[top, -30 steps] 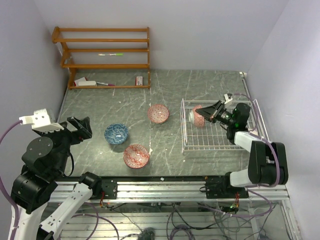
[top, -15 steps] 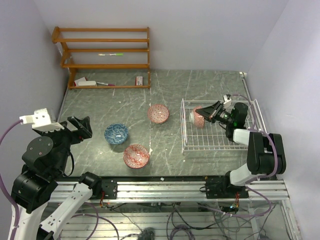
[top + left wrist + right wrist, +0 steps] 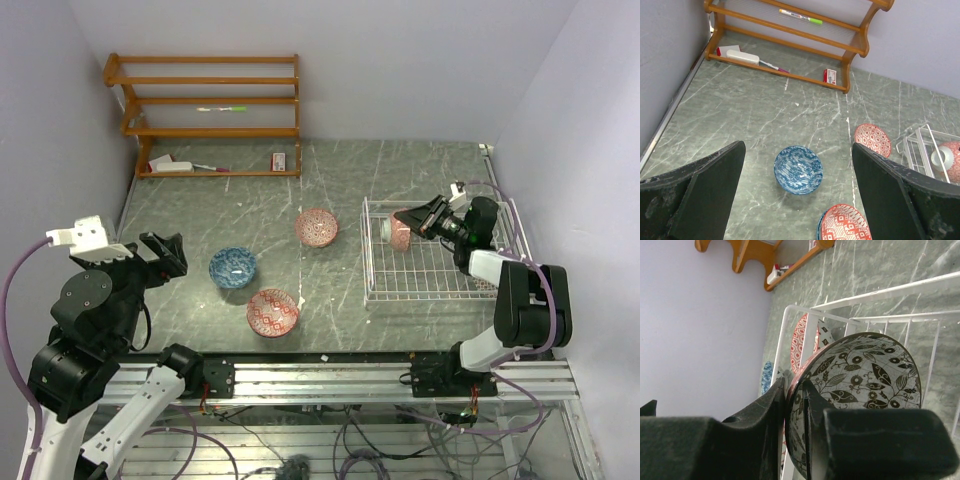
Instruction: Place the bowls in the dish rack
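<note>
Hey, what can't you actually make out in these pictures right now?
Right wrist: whether the right fingers grip or straddle the rim of the black-and-white bowl; they cover the contact.
Left wrist: the red bowl, cut off by the bottom edge.
Top external: items on the orange shelf, too small to identify.

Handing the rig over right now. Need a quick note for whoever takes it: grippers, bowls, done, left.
Left gripper: open, empty, over the table, left side.
Right gripper: fingers straddle the black-and-white bowl at its rim; clamped or released, can't tell.
That bowl stands on edge in the rack, far-left end.
On the table: blue bowl, red bowl, pink bowl.
Done: one bowl racked. Left: those three.
</note>
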`<state>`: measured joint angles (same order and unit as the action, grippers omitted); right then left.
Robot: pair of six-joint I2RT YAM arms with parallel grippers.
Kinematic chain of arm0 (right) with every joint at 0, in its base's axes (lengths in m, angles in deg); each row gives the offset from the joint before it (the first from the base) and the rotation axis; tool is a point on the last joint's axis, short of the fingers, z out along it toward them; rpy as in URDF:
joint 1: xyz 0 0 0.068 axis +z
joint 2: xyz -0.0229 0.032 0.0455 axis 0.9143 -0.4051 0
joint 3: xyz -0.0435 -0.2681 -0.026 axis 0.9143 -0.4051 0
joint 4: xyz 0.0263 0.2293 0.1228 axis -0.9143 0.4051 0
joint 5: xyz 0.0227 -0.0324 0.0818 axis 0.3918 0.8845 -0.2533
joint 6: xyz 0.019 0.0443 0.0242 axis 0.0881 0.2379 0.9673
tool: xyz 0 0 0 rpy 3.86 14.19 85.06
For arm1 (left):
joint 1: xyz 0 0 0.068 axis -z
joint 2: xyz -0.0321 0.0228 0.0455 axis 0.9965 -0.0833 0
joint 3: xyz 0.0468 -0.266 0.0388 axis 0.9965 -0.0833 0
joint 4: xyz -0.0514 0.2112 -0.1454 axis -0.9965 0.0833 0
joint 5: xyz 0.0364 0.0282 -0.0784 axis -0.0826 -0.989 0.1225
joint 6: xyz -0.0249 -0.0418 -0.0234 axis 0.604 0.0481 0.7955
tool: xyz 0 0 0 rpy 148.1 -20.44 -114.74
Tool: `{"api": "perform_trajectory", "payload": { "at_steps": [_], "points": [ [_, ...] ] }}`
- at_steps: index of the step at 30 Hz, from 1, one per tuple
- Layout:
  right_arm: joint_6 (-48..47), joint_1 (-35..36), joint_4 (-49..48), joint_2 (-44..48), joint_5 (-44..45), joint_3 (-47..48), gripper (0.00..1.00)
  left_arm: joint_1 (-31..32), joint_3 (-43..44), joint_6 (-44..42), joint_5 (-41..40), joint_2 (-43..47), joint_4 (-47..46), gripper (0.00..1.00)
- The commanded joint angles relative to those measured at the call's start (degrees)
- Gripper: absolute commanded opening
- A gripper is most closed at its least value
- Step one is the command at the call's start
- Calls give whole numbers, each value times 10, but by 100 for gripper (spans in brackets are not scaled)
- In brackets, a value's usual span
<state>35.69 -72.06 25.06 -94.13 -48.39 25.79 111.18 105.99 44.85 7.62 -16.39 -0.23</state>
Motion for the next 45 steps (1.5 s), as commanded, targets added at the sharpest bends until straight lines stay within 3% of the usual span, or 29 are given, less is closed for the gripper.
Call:
{"api": "perform_trajectory", "payload": {
  "at_steps": [1, 14, 45],
  "points": [
    [-63, -17, 110, -22, 67, -29, 19, -5, -3, -9, 0, -1, -12, 99],
    [-118, -20, 218, 37, 153, -8, 37, -5, -18, -5, 4, 0, -18, 99],
    [-159, -33, 308, 88, 209, 1, 38, -5, -27, -8, 3, 6, -21, 99]
  ]
}}
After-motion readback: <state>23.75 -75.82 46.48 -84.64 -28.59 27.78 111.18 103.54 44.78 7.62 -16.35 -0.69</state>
